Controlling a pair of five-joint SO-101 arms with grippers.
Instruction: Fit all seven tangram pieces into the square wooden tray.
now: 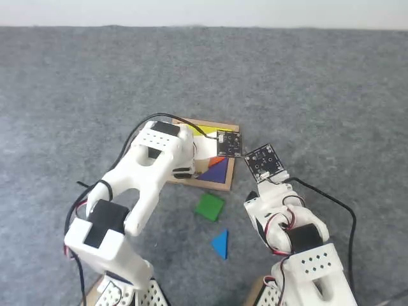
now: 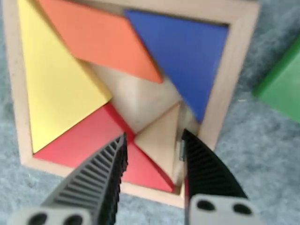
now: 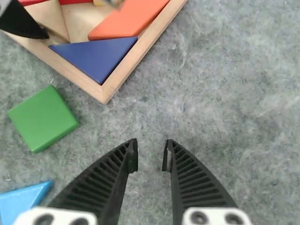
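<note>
The left gripper (image 2: 153, 138) hangs low over the near corner of the square wooden tray (image 2: 234, 84). Its jaws stand moderately apart, one on each side of what looks like an unpainted wooden triangle (image 2: 161, 140) lying in the tray. One finger is close against that triangle's edge by the tray wall. The other sits over the red triangle (image 2: 89, 140) just beside it, with a sliver of red showing between finger and pale wood.

Also seated in the tray are a large yellow triangle (image 2: 56, 89), an orange parallelogram (image 2: 103, 37) and a dark blue triangle (image 2: 187, 51). Bare tray floor shows in the middle between them.

The right gripper (image 3: 150, 150) is over the grey felt mat (image 1: 319, 95), near the tray's corner but off it. Its jaws are only narrowly parted and hold nothing.

A green square (image 1: 210, 206) lies flat on the mat just outside the tray, and a light blue triangle (image 1: 220, 243) lies a little nearer the arm bases. Both are apart from either gripper.
</note>
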